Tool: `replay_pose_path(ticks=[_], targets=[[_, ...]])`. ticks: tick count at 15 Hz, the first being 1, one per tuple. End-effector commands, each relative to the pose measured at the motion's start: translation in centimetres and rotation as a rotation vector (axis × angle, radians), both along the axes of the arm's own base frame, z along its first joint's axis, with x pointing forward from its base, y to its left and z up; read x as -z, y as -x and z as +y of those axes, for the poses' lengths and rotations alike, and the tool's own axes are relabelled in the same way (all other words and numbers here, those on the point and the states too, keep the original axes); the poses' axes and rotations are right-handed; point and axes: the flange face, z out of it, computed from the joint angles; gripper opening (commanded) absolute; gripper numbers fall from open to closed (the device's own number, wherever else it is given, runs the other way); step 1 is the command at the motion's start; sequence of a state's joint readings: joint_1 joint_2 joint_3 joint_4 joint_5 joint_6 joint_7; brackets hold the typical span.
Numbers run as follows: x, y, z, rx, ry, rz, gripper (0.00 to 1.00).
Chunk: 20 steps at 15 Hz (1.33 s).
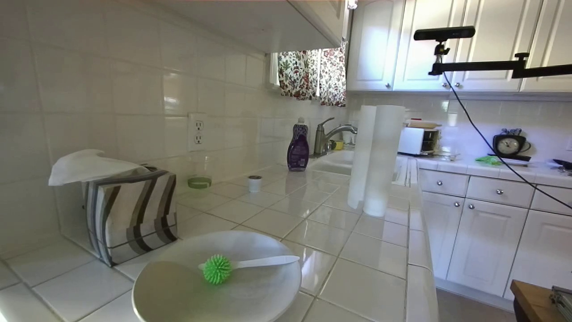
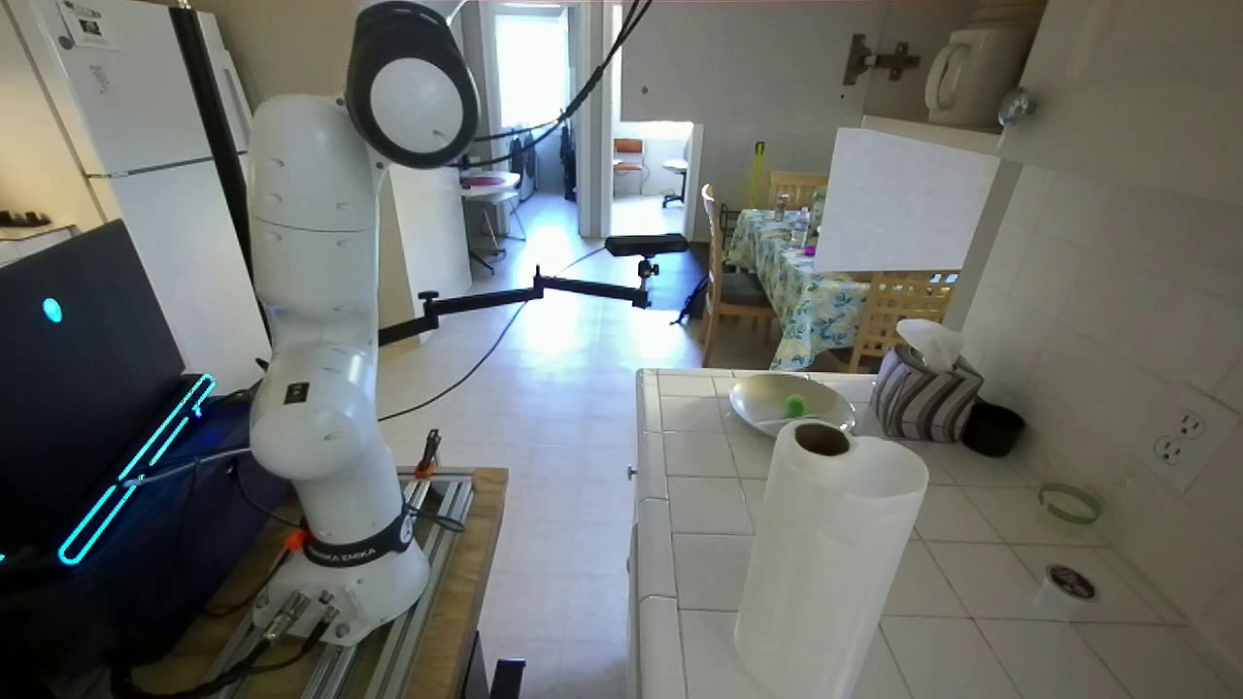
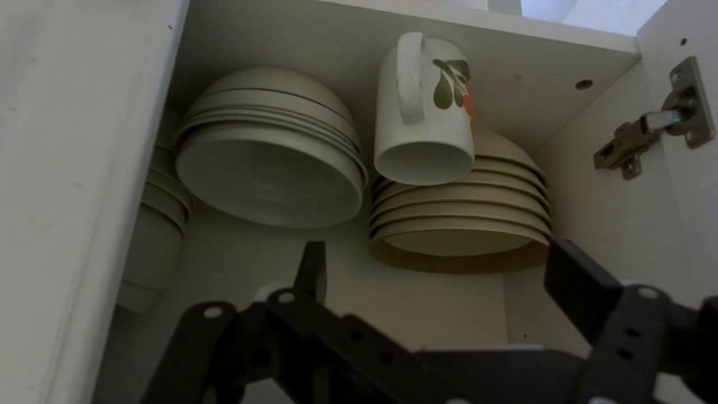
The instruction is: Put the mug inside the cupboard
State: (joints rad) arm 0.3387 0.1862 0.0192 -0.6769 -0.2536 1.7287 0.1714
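Observation:
The mug [image 3: 424,112], white with a red-orange and green pattern and a side handle, stands on the shelf inside the open cupboard [image 3: 533,73]. The wrist picture is upside down, so the shelf shows at its top. The mug [image 2: 971,76] also stands upright on the cupboard shelf [image 2: 932,133] in an exterior view, handle outward. My gripper [image 3: 440,272] is open with nothing between its fingers. It is in front of the cupboard opening, apart from the mug. The gripper is out of view in both exterior views.
Stacked white bowls [image 3: 269,157] and tan bowls [image 3: 460,224] sit beside and behind the mug. A cupboard door [image 3: 78,196] and a hinge [image 3: 645,134] flank the opening. Below, the counter holds a paper towel roll [image 2: 825,563], tissue box [image 2: 923,393] and plate [image 2: 753,400].

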Motion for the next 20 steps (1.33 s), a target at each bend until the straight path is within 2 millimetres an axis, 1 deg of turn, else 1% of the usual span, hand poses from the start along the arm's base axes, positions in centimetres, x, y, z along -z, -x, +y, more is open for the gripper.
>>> replay_pose_path(ticks=[1, 6, 11, 15, 17, 20], targets=[[-0.2, 3.7, -1.1, 0.093, -0.032, 0.049, 1.0], [0.5, 7.5, -2.4, 0.165, -0.109, 0.092, 1.0], [2.7, 10.7, -4.1, 0.216, -0.159, 0.145, 1.0], [5.4, 13.0, -5.7, 0.244, -0.17, 0.181, 1.0], [7.2, 13.9, -6.9, 0.247, -0.173, 0.218, 1.0], [10.3, 14.8, -9.0, 0.258, -0.174, 0.261, 1.0]])
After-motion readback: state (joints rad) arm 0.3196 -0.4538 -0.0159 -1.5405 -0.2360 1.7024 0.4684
